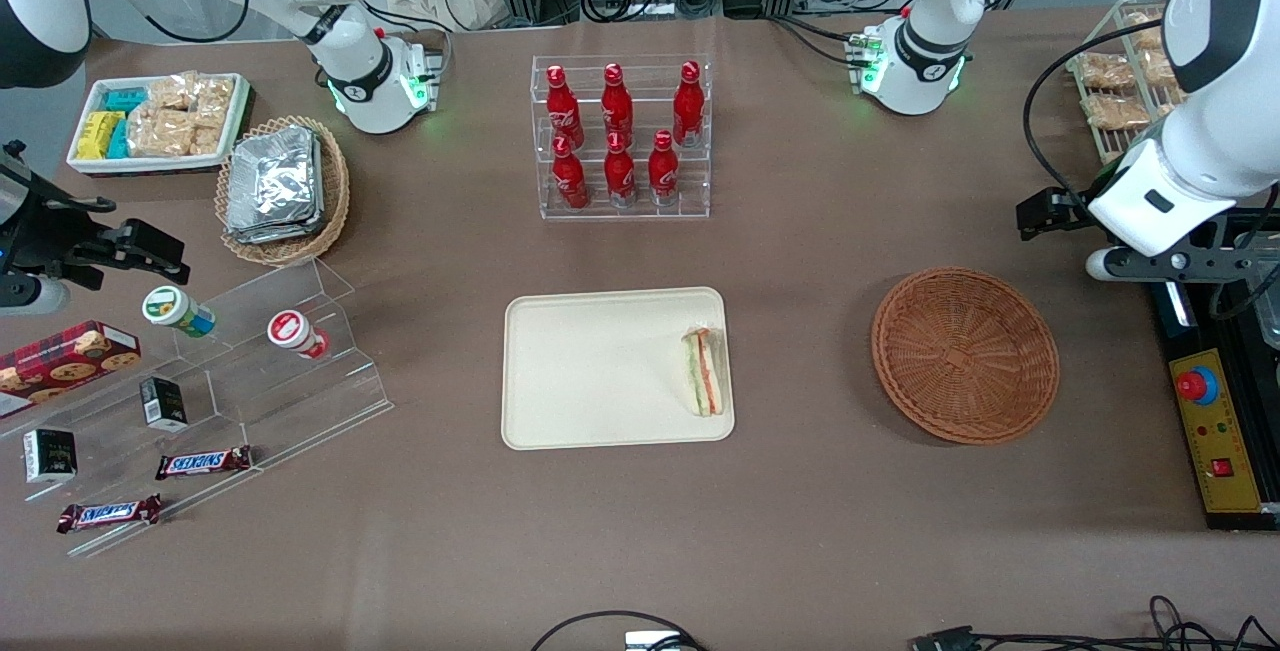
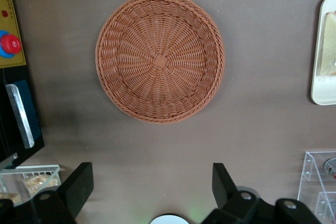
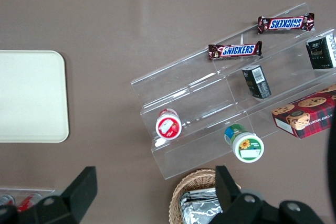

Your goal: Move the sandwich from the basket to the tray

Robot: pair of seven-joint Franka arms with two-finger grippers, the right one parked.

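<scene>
Woven wicker basket lies empty; the sandwich rests on the tray. Gripper hovers beside the basket, fingers wide. Placement looks finished; retreat likely remains.

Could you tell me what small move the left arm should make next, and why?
Probably none beyond holding clear: the sandwich lies on the tray, the basket is empty, and the gripper hangs open above the table beside the basket.
</scene>
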